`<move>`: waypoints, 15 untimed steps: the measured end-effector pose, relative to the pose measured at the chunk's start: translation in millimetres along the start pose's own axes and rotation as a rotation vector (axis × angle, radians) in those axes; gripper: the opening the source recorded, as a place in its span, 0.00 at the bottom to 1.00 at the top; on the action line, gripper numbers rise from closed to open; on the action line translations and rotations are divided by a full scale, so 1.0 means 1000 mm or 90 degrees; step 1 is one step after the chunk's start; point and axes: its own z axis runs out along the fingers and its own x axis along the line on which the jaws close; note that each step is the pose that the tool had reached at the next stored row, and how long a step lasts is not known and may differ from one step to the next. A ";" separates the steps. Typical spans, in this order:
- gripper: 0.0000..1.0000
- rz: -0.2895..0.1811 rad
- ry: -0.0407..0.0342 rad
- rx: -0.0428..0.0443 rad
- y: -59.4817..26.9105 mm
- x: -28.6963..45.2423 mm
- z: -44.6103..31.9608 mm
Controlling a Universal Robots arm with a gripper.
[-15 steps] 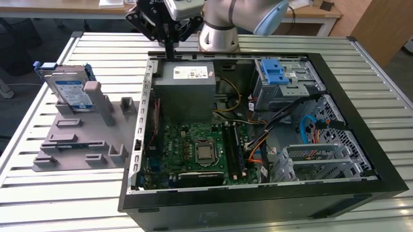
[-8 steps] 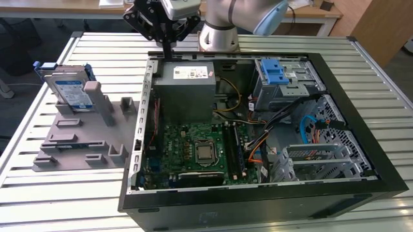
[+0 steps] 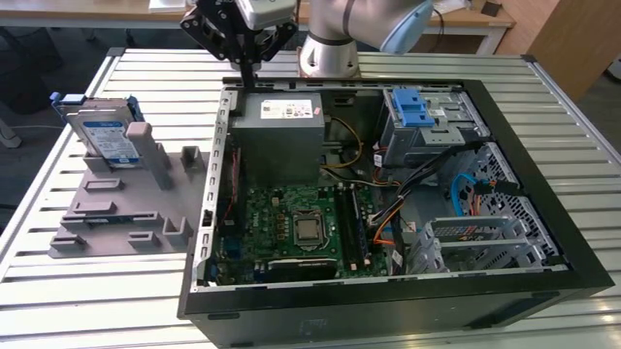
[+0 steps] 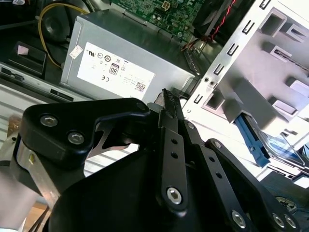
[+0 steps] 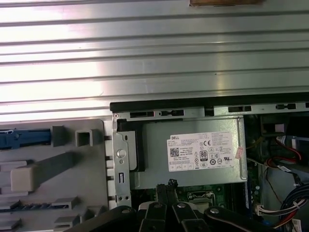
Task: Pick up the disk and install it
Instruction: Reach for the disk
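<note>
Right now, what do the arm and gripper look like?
The arm is made of silver-grey tubes with a pale blue joint cap. The gripper is matte black, with flat linkage bars pinned by silver screw heads and narrow fingers ending in ridged tips.

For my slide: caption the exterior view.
Gripper hangs over the open case by its power supply; disk stands in the grey fixture at the exterior view's left.

Room above disk (image 3: 105, 138), holder post (image 3: 139, 135) just beside, PC case wall (image 3: 224, 145) nr.
</note>
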 end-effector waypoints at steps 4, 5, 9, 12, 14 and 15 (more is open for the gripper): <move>0.11 0.000 0.0000 -0.0001 0.0007 0.0027 0.0000; 0.11 0.000 0.0000 -0.0001 0.0008 0.0035 0.0000; 0.11 0.000 0.0000 0.0000 0.0014 0.0064 -0.0001; 0.11 0.000 0.0000 0.0000 0.0019 0.0087 -0.0001; 0.11 0.000 0.0000 -0.0001 0.0023 0.0102 -0.0001; 0.11 0.000 0.0000 0.0000 0.0025 0.0110 -0.0001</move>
